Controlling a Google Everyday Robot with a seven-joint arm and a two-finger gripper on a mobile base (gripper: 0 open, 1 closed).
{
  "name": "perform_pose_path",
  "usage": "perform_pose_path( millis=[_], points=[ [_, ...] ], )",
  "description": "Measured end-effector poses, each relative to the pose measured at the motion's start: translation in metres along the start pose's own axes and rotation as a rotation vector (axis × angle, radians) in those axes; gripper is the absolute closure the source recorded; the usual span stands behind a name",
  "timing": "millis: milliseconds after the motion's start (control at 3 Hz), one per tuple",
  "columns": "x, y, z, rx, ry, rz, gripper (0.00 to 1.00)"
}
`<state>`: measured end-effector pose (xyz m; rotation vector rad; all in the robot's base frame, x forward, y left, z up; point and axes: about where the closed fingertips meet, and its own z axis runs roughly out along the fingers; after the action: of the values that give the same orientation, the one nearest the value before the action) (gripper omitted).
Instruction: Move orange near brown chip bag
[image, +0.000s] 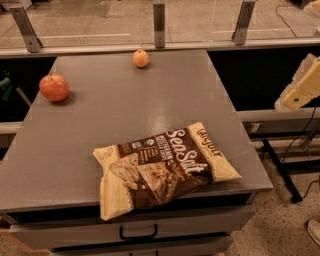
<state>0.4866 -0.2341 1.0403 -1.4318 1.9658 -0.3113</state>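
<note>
Apple (54, 87), red-orange with a stem, sits near the left edge of the table (125, 120), well apart from both task items and off to the left of the line between them.

Orange (141, 58) rests at the far edge of the top, about mid-width, just in front of the rail (159, 46). Brown chip bag (162, 167) lies flat at the near edge, right of centre and skewed, "Sea Salt" lettering up. Its lower left corner hangs over the front edge. Orange and bag are well apart, one at the far edge, the other at the near edge.

Gripper (302, 85): I see only a pale cream-yellow part at the right border of the view, beyond the table's right side and above it. It touches neither fruit nor the bag. It is open.

The table top is flat matte grey with a soft glare patch near the middle. A drawer with a dark handle (138, 232) sits under the front edge. Behind the rail, upright metal posts hold glass panels, with pale floor beyond. Right of the table is speckled floor, and dark cables (300, 150) trail down to it
</note>
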Motion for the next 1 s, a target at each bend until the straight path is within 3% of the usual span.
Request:
perform_pose_path(
  millis=[333, 667, 1000],
  points=[
    [0.000, 0.000, 0.000, 0.000, 0.000, 0.000, 0.00],
    [-0.014, -0.005, 0.021, -0.002, -0.060, 0.026, 0.00],
    [-0.055, -0.014, 0.079, -0.016, -0.173, 0.051, 0.00]
  ],
)
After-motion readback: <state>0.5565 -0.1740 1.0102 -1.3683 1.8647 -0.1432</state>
